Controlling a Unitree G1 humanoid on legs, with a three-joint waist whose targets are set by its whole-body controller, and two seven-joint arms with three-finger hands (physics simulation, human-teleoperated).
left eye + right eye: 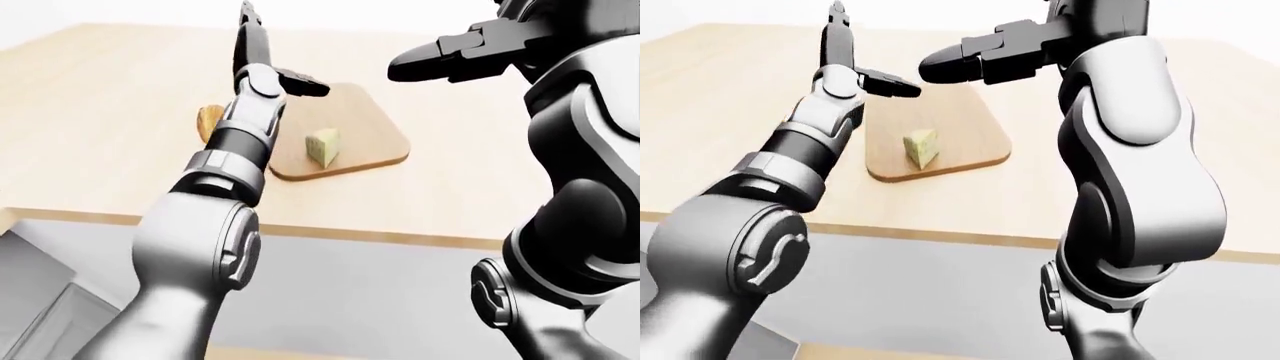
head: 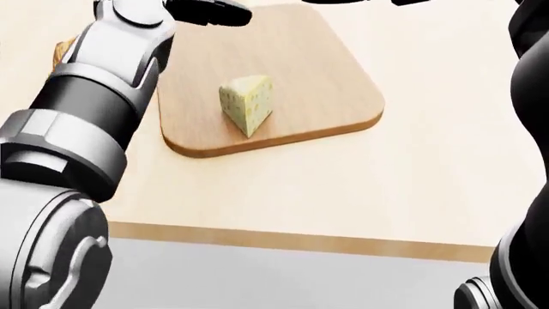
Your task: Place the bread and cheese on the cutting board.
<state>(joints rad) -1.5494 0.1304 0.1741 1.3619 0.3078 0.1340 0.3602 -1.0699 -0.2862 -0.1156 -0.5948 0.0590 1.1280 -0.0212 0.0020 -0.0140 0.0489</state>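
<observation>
Left hand (image 1: 262, 56) spread, empty; cheese (image 2: 248, 103) pale-yellow wedge, on cutting board (image 2: 334, 71)

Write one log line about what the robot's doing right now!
cheese: on board | bread: off board, behind left arm | left hand: open, raised, empty | right hand: open, above counter | next: bread

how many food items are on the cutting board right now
1. A cheese wedge sits on the cutting board, toward its lower left in the head view. The bread lies off the board to its left, mostly hidden behind the left arm.
</observation>
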